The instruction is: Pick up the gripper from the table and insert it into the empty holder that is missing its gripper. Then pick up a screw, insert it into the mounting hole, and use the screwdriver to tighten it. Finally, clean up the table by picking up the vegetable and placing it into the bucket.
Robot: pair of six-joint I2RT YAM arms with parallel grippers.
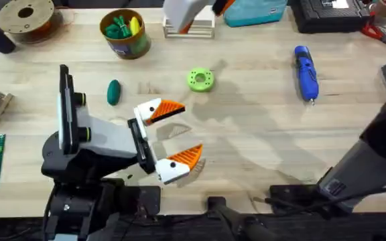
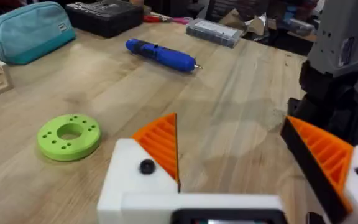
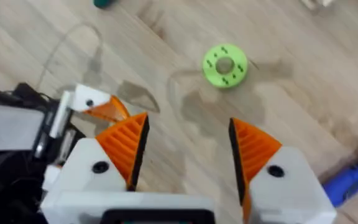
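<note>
The left gripper (image 1: 173, 137) hovers low over the table (image 1: 260, 140) just left of centre in the overhead view, its white fingers with orange ribbed pads spread wide and holding nothing. From it, the bright green ring-shaped disc (image 1: 200, 79) lies at about one o'clock, near but apart, and the dark green vegetable (image 1: 113, 92) lies flat at about eleven o'clock. The olive-yellow bucket (image 1: 125, 35) with its purple band stands upright beyond the vegetable, toward twelve o'clock, with green and yellow pieces inside that are too small to name. The blue screwdriver (image 1: 305, 72) lies on its side well away at about two o'clock, its thin bit pointing toward the near edge.

The right gripper (image 3: 188, 155), seen in its own wrist view, is also spread wide and empty, hanging above the table with the green disc beyond it and the left gripper's orange tips below and beside it. A teal pouch (image 2: 27, 31) sits at the far edge.
</note>
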